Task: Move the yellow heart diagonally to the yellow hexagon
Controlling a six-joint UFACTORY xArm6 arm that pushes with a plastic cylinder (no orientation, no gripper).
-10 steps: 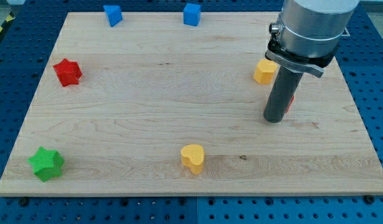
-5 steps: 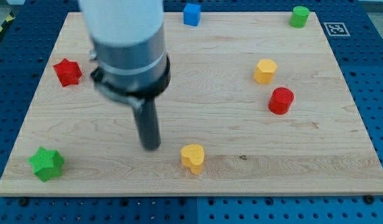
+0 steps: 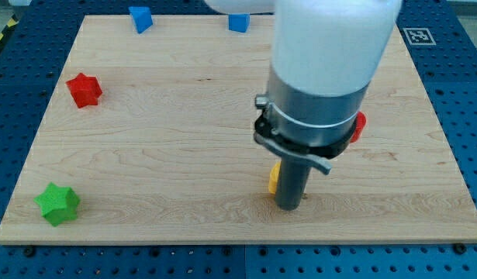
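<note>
The pale wooden desk fills most of the view, lying on a blue perforated base. Over its right half stands the robot arm, a broad white and grey cylinder that narrows to a straight dark rod. There is no hand on this arm, so there are no jaws to be apart or together; the rod ends in my tip, which rests on the desk near the view's bottom edge, right of centre.

The yellow heart block shows only as a thin sliver at the left side of the rod, touching it or very nearly so, just above my tip. The yellow hexagon cannot be seen; the arm covers the part of the desk where it might lie.

A small part of a red block shows at the arm's right edge. A green star block sits at the bottom left. A red star block lies at the left. A blue block and another blue block sit along the top edge.
</note>
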